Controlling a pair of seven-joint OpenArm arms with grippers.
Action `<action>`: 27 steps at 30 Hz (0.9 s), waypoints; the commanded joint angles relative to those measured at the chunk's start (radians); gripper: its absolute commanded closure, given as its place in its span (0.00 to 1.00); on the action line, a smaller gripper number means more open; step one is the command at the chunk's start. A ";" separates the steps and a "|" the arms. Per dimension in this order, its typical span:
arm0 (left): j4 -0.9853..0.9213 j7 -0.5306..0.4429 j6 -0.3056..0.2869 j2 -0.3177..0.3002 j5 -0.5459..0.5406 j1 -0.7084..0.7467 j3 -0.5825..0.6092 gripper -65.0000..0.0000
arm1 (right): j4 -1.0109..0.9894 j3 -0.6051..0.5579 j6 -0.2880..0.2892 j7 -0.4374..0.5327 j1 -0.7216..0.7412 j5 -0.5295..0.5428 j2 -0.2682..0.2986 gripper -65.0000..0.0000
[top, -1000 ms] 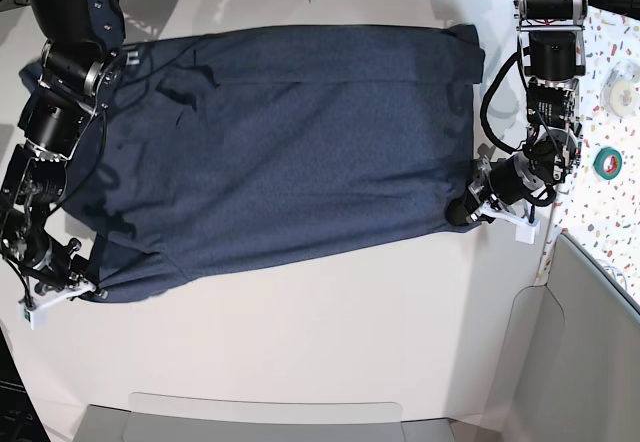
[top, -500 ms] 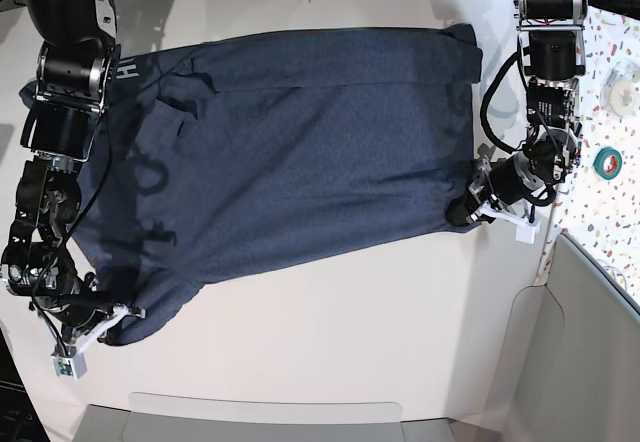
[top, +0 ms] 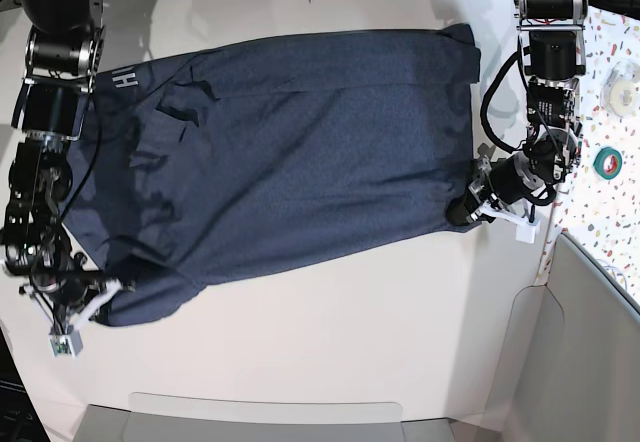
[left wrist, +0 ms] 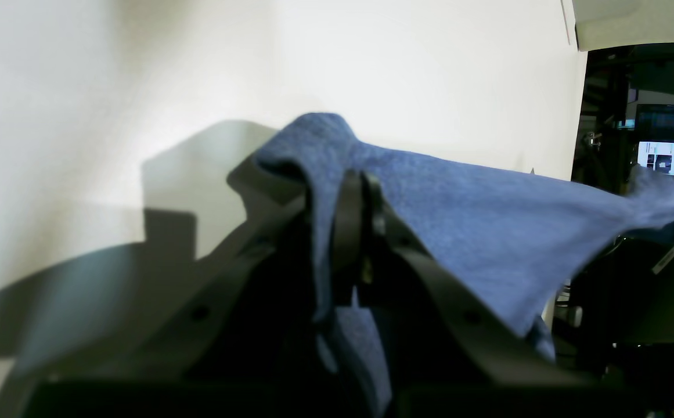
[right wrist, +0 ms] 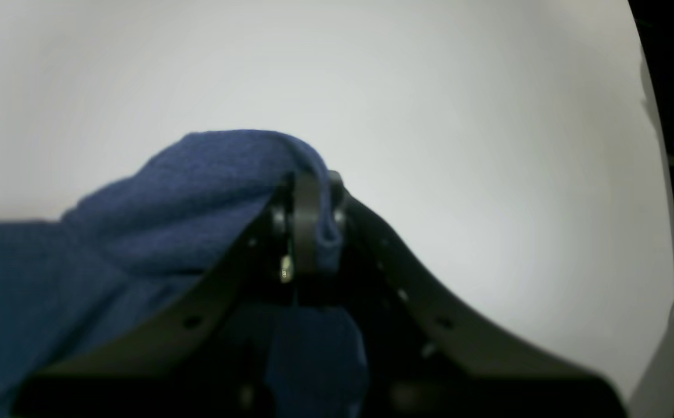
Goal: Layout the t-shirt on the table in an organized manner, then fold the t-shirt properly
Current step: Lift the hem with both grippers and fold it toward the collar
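While both arms held cloth, the scene read like this, from the left of the base view to the right:

Right gripper (top: pixel 97 297): lower left of the frame, jaws clamped together on a corner of the t-shirt (top: pixel 290 152); the wrist view showed a fold of navy fabric pinched between the black fingers (right wrist: pixel 307 220).

T-shirt position: spread across the upper middle of the table (top: pixel 340 342), slanting from upper right down to lower left, with creases near the left side and white lettering peeking at the upper left edge.

Left gripper (top: pixel 470 210): right of centre, jaws shut on the lower right corner of the cloth, the fabric draped over the fingers (left wrist: pixel 351 215) in its wrist view.

Step in hand: the layout stage, judging by the skewed, wrinkled garment; folding looked not yet begun.

Next move: likely a pull apart to tension the edge between the two grips, then a lowering to lay it flat and square.

Surface: plain white matte tabletop, bare in the lower half of the frame.

Room: a speckled terrazzo strip (top: pixel 610 177) at the far right carried a green tape roll (top: pixel 606 162); black cables ran along the top edge.
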 commanded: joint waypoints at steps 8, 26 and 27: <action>0.193 0.029 0.020 -0.018 0.018 0.063 -0.005 0.98 | 0.158 0.011 0.001 0.027 -0.139 0.005 0.012 1.00; 0.613 0.028 0.020 -0.093 0.017 0.191 -0.006 0.98 | 0.355 0.045 -0.001 0.028 -0.423 0.005 0.017 1.00; 0.629 0.028 0.020 -0.094 0.017 0.201 -0.008 0.98 | 0.357 0.067 0.001 0.028 -0.436 0.005 0.017 1.00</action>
